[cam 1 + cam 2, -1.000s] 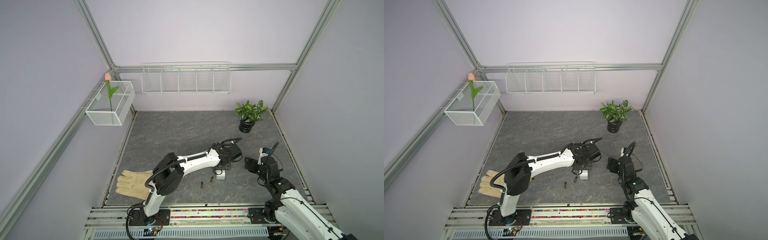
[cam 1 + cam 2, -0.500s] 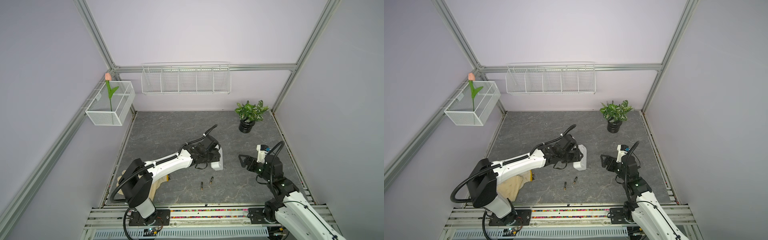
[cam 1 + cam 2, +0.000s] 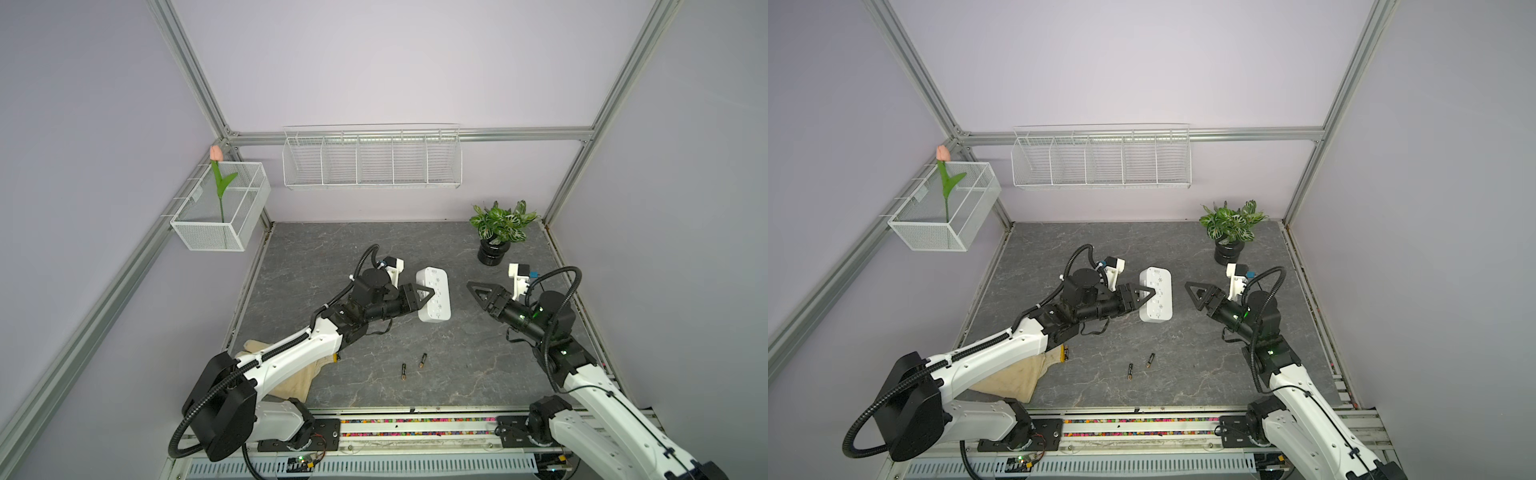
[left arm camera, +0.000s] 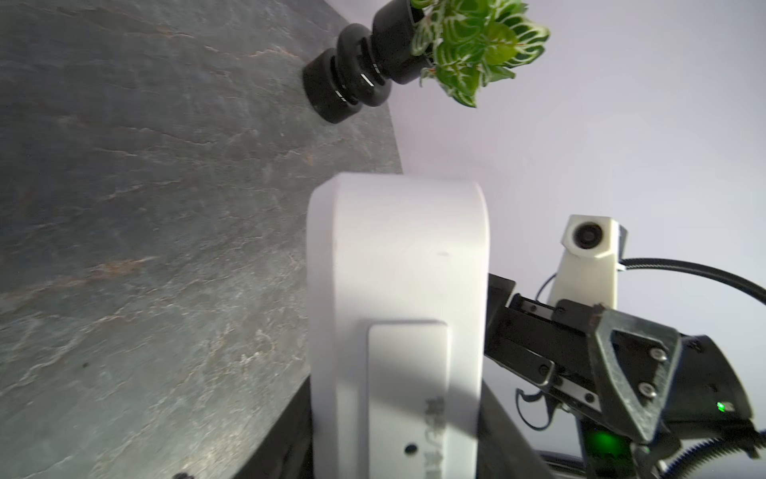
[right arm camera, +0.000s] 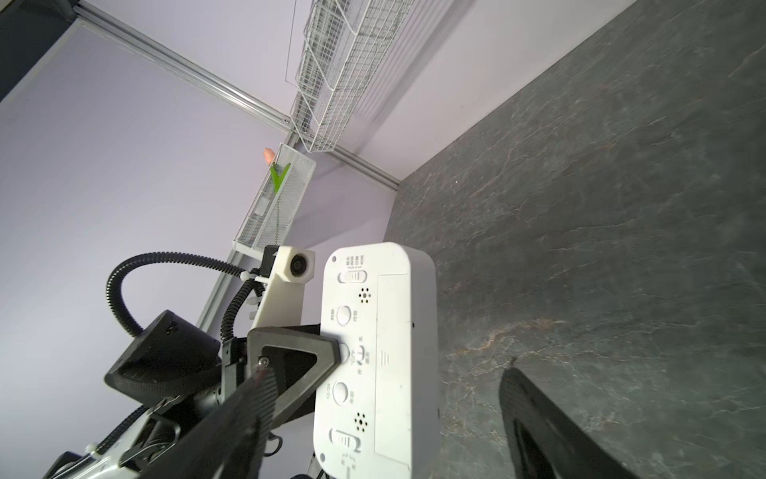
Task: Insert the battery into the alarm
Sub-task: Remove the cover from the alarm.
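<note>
Lilac walls [image 3: 374,62] surround the grey veined tabletop [image 3: 332,249]; left hand [image 3: 428,296] grips alarm [image 3: 439,309].

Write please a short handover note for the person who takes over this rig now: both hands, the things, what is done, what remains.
Left hand: shut on the alarm, its button side facing up.
Right hand: open, empty, pointing at the alarm without touching it.
Two batteries lie on the table, nearer the robot's base than the alarm.
Done: alarm grasped.
Left: the battery cover looks closed; probably open it, pick one battery, insert it.
</note>
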`<action>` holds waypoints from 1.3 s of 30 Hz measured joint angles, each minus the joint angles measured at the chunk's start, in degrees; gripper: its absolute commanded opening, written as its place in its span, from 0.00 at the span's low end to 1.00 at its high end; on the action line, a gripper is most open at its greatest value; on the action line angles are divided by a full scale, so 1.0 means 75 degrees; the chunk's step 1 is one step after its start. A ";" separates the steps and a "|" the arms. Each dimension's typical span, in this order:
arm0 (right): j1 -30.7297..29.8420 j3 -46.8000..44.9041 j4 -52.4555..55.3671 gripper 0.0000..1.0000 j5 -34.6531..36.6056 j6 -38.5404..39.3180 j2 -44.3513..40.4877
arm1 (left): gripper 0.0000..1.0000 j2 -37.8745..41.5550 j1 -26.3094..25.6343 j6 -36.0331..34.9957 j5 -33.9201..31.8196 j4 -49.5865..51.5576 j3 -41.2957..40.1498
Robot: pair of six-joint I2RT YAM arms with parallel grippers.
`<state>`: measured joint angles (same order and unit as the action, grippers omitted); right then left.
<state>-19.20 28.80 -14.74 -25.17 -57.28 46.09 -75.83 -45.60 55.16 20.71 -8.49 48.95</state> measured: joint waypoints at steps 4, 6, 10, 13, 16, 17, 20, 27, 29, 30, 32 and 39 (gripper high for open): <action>-0.0326 0.0099 -0.0332 0.79 -0.0085 -0.0210 0.0189 | 0.38 0.0117 -0.0006 0.0259 0.0221 -0.0717 -0.0143; -0.0449 0.0125 -0.0393 0.76 -0.0082 -0.0286 0.0213 | 0.38 0.0187 -0.0006 0.0396 0.0268 -0.1008 -0.0242; -0.0731 0.0233 -0.0522 0.70 -0.0079 -0.0385 0.0303 | 0.38 0.0227 -0.0006 0.0597 0.0379 -0.1483 -0.0373; -0.0889 0.0323 -0.0571 0.66 -0.0082 -0.0431 0.0391 | 0.38 0.0230 -0.0006 0.0667 0.0472 -0.1693 -0.0414; -0.0976 0.0385 -0.0583 0.63 -0.0070 -0.0431 0.0458 | 0.37 0.0230 -0.0006 0.0807 0.0592 -0.1842 -0.0420; -0.1000 0.0414 -0.0580 0.62 -0.0050 -0.0434 0.0475 | 0.37 0.0230 -0.0006 0.0854 0.0635 -0.1897 -0.0420; -0.1026 0.0519 -0.0527 0.58 -0.0017 -0.0420 0.0493 | 0.38 0.0245 -0.0006 0.0968 0.0726 -0.2017 -0.0423; -0.1105 0.0810 -0.0329 0.55 0.0114 -0.0271 0.0533 | 0.38 0.0294 -0.0006 0.1043 0.0828 -0.2145 -0.0423; -0.1119 0.0863 -0.0227 0.55 0.0154 -0.0204 0.0568 | 0.38 0.0294 -0.0006 0.1043 0.0831 -0.2148 -0.0423; -0.1131 0.0886 -0.0172 0.54 0.0169 -0.0157 0.0583 | 0.38 0.0294 -0.0006 0.1043 0.0833 -0.2148 -0.0423; -0.1169 0.0930 -0.0041 0.51 0.0227 -0.0073 0.0612 | 0.38 0.0294 -0.0006 0.1043 0.0842 -0.2145 -0.0423; -0.1279 0.1122 0.0391 0.47 0.0449 0.0224 0.0699 | 0.38 0.0294 -0.0006 0.1043 0.0842 -0.2145 -0.0423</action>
<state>-28.80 37.21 -11.81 -21.80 -55.59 51.33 -73.63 -45.65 62.98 27.03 -24.58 45.78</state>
